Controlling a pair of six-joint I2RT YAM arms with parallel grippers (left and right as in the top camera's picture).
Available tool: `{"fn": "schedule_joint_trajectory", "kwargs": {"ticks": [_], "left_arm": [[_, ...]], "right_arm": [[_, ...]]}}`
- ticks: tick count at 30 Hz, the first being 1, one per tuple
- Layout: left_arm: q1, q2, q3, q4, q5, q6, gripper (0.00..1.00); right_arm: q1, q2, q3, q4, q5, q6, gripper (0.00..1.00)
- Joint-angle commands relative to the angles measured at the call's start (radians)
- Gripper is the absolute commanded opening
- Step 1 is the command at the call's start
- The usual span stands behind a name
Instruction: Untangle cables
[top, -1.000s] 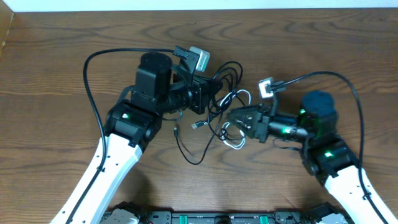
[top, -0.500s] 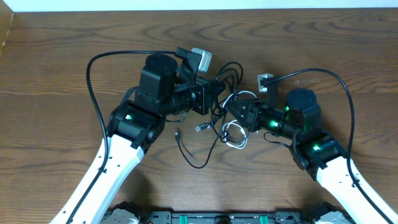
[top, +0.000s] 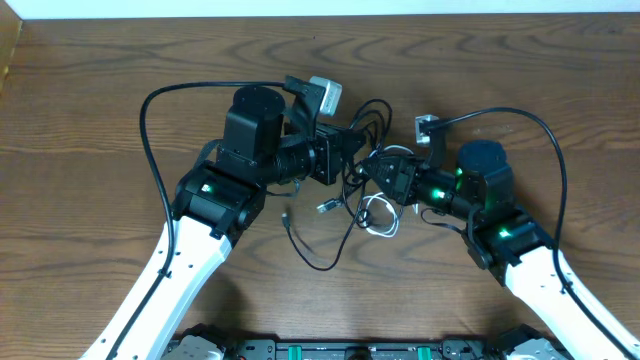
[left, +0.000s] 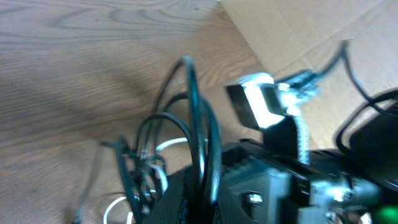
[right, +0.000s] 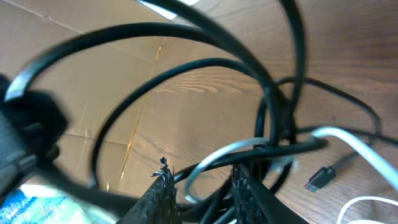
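A tangle of black cables (top: 366, 118) hangs between my two grippers at mid-table. My left gripper (top: 349, 150) is shut on black cable strands, which rise in tall loops (left: 198, 118) from its jaws. The white cable (top: 378, 216) loops on the wood just below and shows again as a white cable (left: 166, 145) behind the black loops. My right gripper (top: 376, 172) faces the left one, pushed into the tangle. Its fingers (right: 163, 194) stand apart, with black strands and a white cable loop (right: 217, 155) running between them. A loose black tail (top: 312, 252) trails toward the front.
A small plug end (top: 325, 205) and another plug (top: 287, 214) lie on the wood below the left gripper. Thick black robot wires (top: 146, 130) arc over both arms. The right arm's wrist camera (left: 261, 106) sits close ahead of the left gripper.
My right gripper has moved left and up into the tangle and its jaws have narrowed a little. The left gripper shifted slightly right, still shut on the black strands.
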Motion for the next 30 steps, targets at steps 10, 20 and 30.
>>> {"fn": "schedule_joint_trajectory", "kwargs": {"ticks": [10,20,30], "left_arm": [[-0.047,0.000,0.010,0.014,0.068,-0.034,0.08],[-0.047,0.000,0.010,0.024,0.063,-0.026,0.08],[-0.024,0.000,0.010,-0.063,-0.154,0.125,0.08]], "right_arm": [[0.007,0.026,0.003,0.044,-0.019,0.125,0.29],[0.007,0.026,0.003,0.043,-0.055,0.136,0.02],[-0.043,0.013,0.003,0.020,-0.190,0.034,0.01]]}}
